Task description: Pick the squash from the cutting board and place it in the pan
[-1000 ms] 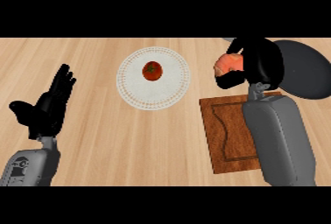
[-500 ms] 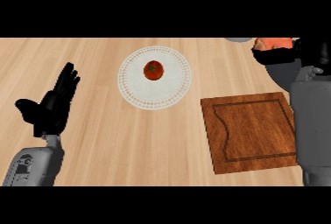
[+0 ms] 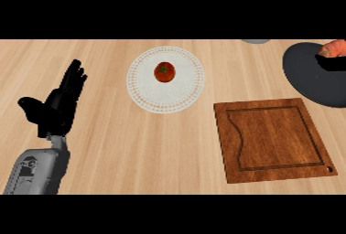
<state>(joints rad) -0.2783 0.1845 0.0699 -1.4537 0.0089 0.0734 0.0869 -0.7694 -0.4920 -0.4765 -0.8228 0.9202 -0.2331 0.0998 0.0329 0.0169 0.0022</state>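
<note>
The orange squash [image 3: 335,47] shows at the right edge, over the dark round pan [image 3: 307,80]. Only a black part of my right hand [image 3: 332,63] is in view, just below the squash and against it, still holding it; the forearm is out of the picture. The wooden cutting board [image 3: 270,137] lies bare at the lower right. My left hand [image 3: 57,103] rests open at the left, fingers up, far from both.
A white plate [image 3: 165,93] with a red tomato [image 3: 164,72] on it sits at the middle back, left of the pan. A small grey object [image 3: 255,41] peeks in at the top edge.
My right hand has carried the squash from above the board's far end rightward over the pan, and its forearm has left the view. The left hand has not moved.
</note>
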